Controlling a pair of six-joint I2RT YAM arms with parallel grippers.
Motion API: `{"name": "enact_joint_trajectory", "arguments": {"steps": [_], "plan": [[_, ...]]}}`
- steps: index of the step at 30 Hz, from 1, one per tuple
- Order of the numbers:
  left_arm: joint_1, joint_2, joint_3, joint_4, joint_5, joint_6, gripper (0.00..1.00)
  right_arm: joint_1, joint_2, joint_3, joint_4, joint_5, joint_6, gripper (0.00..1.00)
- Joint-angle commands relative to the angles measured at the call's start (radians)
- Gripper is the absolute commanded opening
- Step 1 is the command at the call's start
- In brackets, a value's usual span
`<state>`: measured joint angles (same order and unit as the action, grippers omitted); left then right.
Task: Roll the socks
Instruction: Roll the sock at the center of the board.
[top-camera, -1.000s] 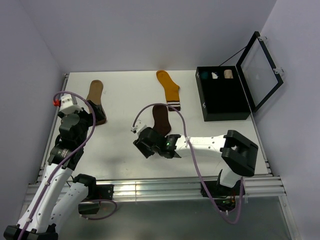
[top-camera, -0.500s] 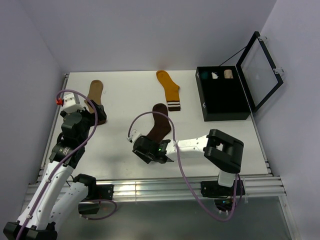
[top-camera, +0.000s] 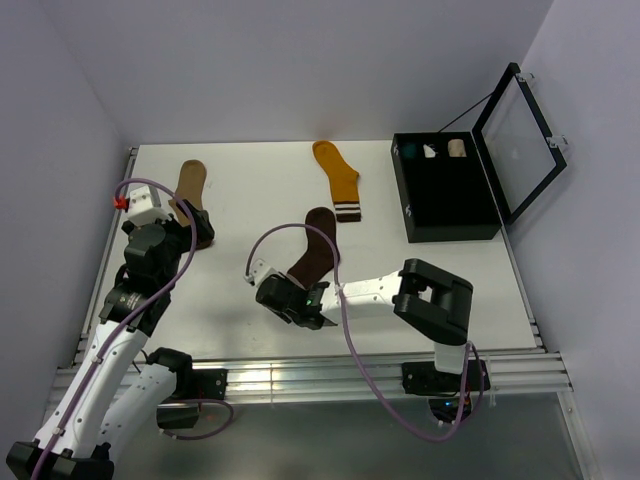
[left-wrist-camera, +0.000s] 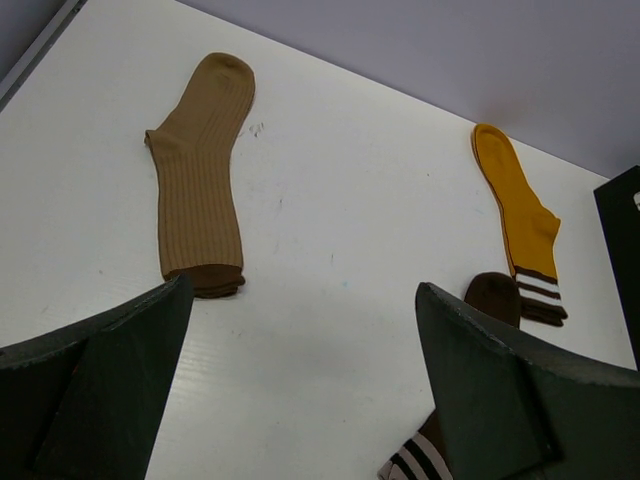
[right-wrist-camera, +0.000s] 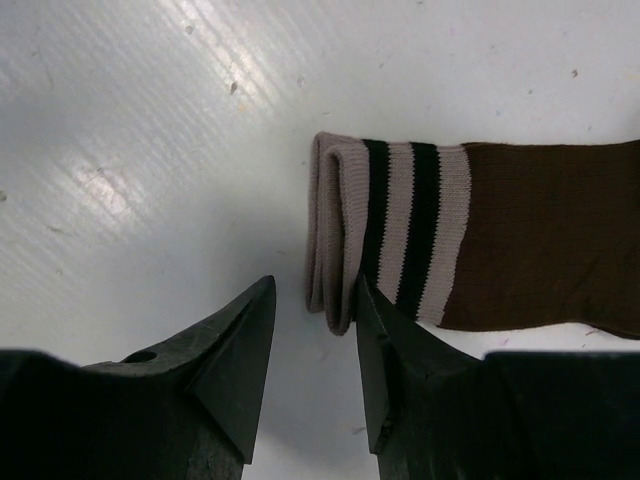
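Observation:
The dark brown sock (top-camera: 318, 250) lies mid-table, and its white-striped cuff (right-wrist-camera: 385, 225) fills the right wrist view. My right gripper (right-wrist-camera: 313, 285) (top-camera: 285, 300) is low over the cuff's end, jaws partly apart. The cuff's folded edge reaches between the tips and the right finger (right-wrist-camera: 400, 370) overlaps its lower corner. The tan sock (left-wrist-camera: 200, 170) (top-camera: 188, 185) lies at the far left, the mustard-orange sock (left-wrist-camera: 515, 215) (top-camera: 338, 180) at the far middle. My left gripper (left-wrist-camera: 300, 400) (top-camera: 192, 228) hovers wide open and empty near the tan sock's cuff.
A black box (top-camera: 455, 232) with its glass lid (top-camera: 520, 135) raised stands at the back right; small fabric bundles (top-camera: 432, 150) sit in its far compartments. A metal rail (top-camera: 300, 375) runs along the table's near edge, and grey walls enclose the back and sides.
My right gripper lowered to the brown sock's cuff end, and its jaws narrowed. The left arm barely moved.

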<state>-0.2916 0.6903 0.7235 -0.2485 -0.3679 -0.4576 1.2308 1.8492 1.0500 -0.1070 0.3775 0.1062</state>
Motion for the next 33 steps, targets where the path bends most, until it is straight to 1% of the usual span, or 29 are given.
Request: {"name": "enact_joint_trajectory", "arguments": {"steps": [1, 2, 4, 5, 6, 8, 9, 11, 12, 13, 17, 18, 19, 24, 25, 27, 28, 29, 31, 32, 33], "plan": [[-0.004, -0.002, 0.007, 0.032, -0.011, 0.002, 0.99, 0.006, 0.045, 0.007, -0.022, 0.076, 0.003, 0.45], [-0.006, -0.005, 0.007, 0.034, -0.008, 0.000, 1.00, 0.006, 0.048, 0.004, -0.016, 0.087, 0.004, 0.45], [-0.004, -0.005, 0.008, 0.032, -0.009, 0.000, 0.99, 0.006, 0.051, -0.001, -0.005, 0.101, 0.003, 0.42], [-0.004, -0.005, 0.007, 0.032, -0.012, 0.000, 0.99, 0.007, 0.056, -0.001, -0.002, 0.112, 0.000, 0.39], [-0.004, -0.005, 0.007, 0.031, -0.014, 0.000, 0.99, 0.006, 0.065, -0.001, 0.000, 0.118, -0.003, 0.34], [-0.004, -0.005, 0.007, 0.032, -0.009, 0.000, 0.99, 0.006, 0.080, 0.005, -0.002, 0.121, -0.011, 0.28], [-0.004, -0.005, 0.007, 0.032, -0.009, 0.000, 0.99, 0.006, 0.085, 0.008, -0.002, 0.120, -0.013, 0.20], [-0.004, -0.006, 0.007, 0.032, -0.008, 0.000, 0.99, 0.006, 0.088, 0.015, 0.000, 0.110, -0.019, 0.13], [-0.004, -0.005, 0.007, 0.032, -0.006, 0.000, 0.99, 0.006, 0.082, 0.010, 0.010, 0.104, -0.020, 0.05], [-0.004, -0.006, 0.007, 0.029, -0.006, -0.001, 0.99, 0.006, 0.074, 0.005, 0.021, 0.097, -0.022, 0.01], [-0.004, -0.015, 0.008, 0.034, 0.006, -0.009, 0.99, -0.007, 0.022, 0.004, 0.049, 0.020, -0.022, 0.00], [-0.004, -0.014, 0.010, 0.031, 0.015, -0.016, 0.99, -0.014, 0.015, 0.010, 0.052, -0.035, -0.019, 0.00], [-0.004, -0.014, 0.013, 0.029, 0.018, -0.021, 1.00, -0.023, 0.009, 0.011, 0.058, -0.055, -0.016, 0.00], [-0.004, 0.008, 0.045, -0.018, 0.052, -0.059, 0.99, -0.108, -0.042, -0.013, 0.104, -0.213, 0.039, 0.00], [-0.004, 0.014, 0.051, -0.027, 0.063, -0.065, 0.99, -0.125, -0.053, -0.021, 0.131, -0.297, 0.052, 0.00], [-0.004, 0.021, 0.056, -0.044, 0.078, -0.075, 0.99, -0.183, -0.076, -0.047, 0.179, -0.377, 0.095, 0.00], [-0.004, 0.029, 0.057, -0.049, 0.098, -0.081, 0.99, -0.203, -0.085, -0.054, 0.194, -0.479, 0.110, 0.00], [-0.004, 0.034, 0.059, -0.054, 0.104, -0.096, 1.00, -0.247, -0.088, -0.068, 0.228, -0.529, 0.139, 0.00], [-0.006, 0.044, 0.056, -0.069, 0.129, -0.116, 0.99, -0.286, -0.093, -0.084, 0.262, -0.603, 0.173, 0.00], [-0.004, 0.049, 0.053, -0.072, 0.150, -0.128, 1.00, -0.306, -0.088, -0.094, 0.295, -0.699, 0.206, 0.00], [-0.004, 0.052, 0.048, -0.074, 0.164, -0.154, 0.99, -0.347, -0.084, -0.100, 0.312, -0.736, 0.225, 0.00]]}}
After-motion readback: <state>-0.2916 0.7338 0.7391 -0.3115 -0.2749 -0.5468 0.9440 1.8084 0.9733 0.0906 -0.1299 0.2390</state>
